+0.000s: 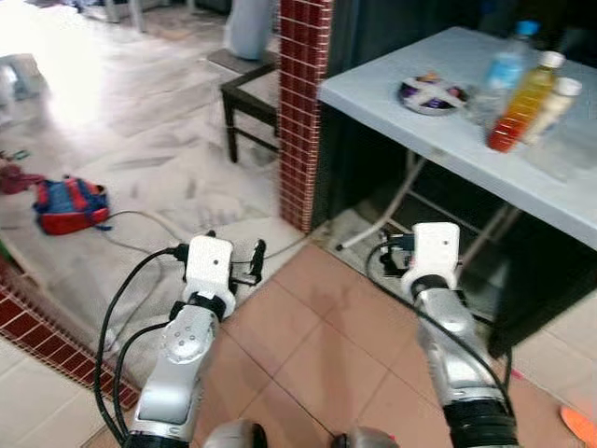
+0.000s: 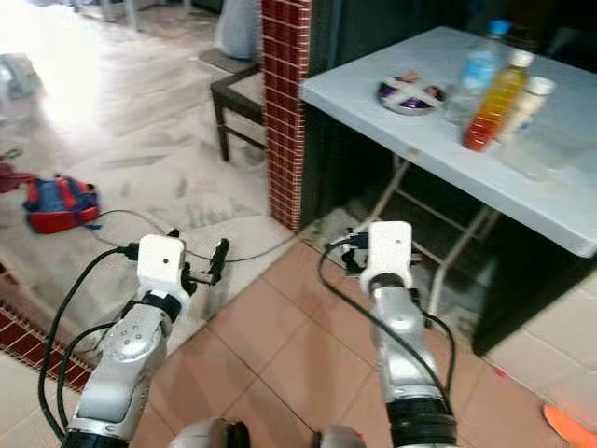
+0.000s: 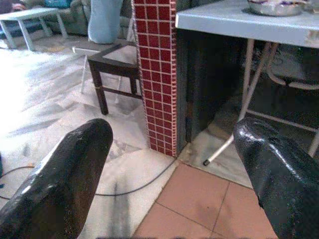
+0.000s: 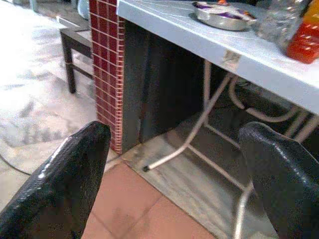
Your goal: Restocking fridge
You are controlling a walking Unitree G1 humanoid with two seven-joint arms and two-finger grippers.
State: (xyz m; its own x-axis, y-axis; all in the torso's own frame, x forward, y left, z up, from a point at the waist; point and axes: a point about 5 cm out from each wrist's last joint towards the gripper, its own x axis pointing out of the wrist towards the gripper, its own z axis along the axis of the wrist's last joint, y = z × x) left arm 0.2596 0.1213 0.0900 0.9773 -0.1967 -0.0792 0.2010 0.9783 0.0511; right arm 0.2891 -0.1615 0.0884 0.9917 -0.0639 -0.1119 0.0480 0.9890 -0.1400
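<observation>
3 bottles (image 1: 527, 93) stand upright together on the pale table (image 1: 410, 121).

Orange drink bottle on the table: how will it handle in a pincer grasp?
The orange drink bottle looks nearly full, so probably heavy for its size. It is tall and narrow, so apt to tip if pushed high. Neighbouring bottles stand close and may get knocked. Its smooth wall could be slippery.

Head down; wrists toward table (image 1: 438, 131)
</observation>
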